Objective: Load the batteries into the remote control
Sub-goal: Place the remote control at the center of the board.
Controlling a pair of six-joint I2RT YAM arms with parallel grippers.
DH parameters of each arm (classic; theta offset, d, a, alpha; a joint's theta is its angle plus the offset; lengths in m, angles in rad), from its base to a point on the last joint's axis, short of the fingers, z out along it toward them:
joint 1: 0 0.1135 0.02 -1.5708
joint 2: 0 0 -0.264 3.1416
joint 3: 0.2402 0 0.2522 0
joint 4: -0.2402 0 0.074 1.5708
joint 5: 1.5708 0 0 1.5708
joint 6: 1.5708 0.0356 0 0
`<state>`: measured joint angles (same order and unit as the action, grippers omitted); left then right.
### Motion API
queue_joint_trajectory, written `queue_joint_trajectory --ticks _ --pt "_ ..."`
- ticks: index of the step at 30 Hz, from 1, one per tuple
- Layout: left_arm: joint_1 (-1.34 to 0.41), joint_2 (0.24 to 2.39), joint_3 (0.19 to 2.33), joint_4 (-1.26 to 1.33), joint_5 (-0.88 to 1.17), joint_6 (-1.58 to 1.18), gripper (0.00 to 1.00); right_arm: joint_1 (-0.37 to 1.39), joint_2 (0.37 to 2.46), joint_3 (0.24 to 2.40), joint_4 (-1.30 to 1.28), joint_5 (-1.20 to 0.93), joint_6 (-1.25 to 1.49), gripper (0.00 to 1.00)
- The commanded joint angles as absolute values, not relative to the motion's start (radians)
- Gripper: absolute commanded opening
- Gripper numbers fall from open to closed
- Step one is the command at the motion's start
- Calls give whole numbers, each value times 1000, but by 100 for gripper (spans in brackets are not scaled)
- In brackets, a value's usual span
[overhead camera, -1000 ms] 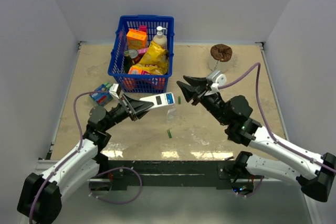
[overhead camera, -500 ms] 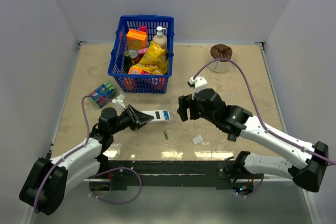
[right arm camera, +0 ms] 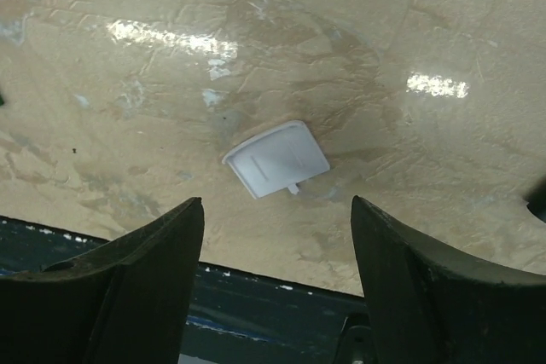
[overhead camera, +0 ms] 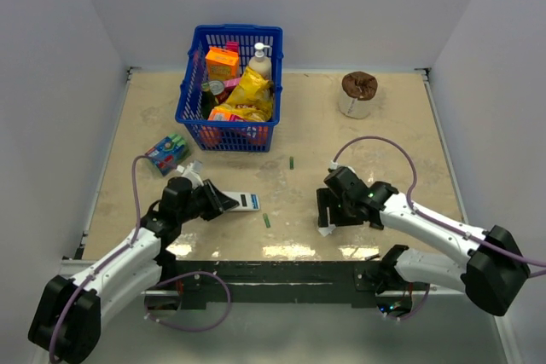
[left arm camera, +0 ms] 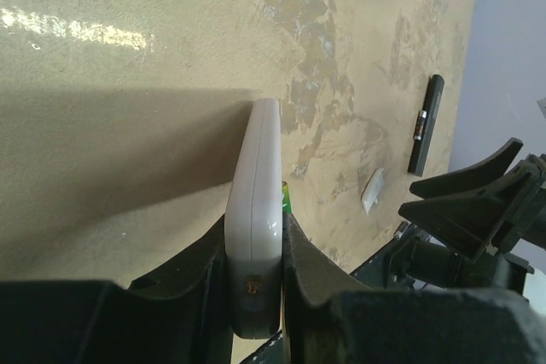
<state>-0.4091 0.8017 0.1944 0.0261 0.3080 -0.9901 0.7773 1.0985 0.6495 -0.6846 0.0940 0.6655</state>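
Two batteries [overhead camera: 291, 162]; left claw [left arm camera: 256, 236] tight on remote [left arm camera: 256, 168], right claw [right arm camera: 275, 204] agape over likely cover [right arm camera: 275, 159]

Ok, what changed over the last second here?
The left gripper, shut on the white remote, carried it back toward the near edge of the table. The right gripper swung away from the remote, down toward that edge, and opened. The small white cover, unseen on the table a second ago, now lies under its open fingers. The blue basket and the far green battery stayed put.

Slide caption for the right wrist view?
Open right gripper hovers above the small white cover piece lying on the table.
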Motion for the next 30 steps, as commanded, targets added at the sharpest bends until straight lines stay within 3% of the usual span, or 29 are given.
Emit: queue_joint_trajectory --ticks 1,5,12,16,23,26,30 --pt "-414 810 187 -48 275 -920 0 750 1094 637 -618 48 726 71" --pt "-414 816 161 -37 285 -908 0 745 1121 632 -591 54 767 68" --pt "-414 816 141 -89 249 -896 33 742 1189 627 -540 69 856 57" --pt "-414 819 147 -149 209 -884 45 741 1212 620 -534 100 911 48" --pt "-414 857 190 -219 161 -861 61 741 1238 623 -520 115 943 45" --pt "-414 868 216 -264 124 -867 79 741 1256 617 -512 121 957 42" --pt "-414 873 258 -345 83 -887 91 742 1281 607 -500 127 966 38"
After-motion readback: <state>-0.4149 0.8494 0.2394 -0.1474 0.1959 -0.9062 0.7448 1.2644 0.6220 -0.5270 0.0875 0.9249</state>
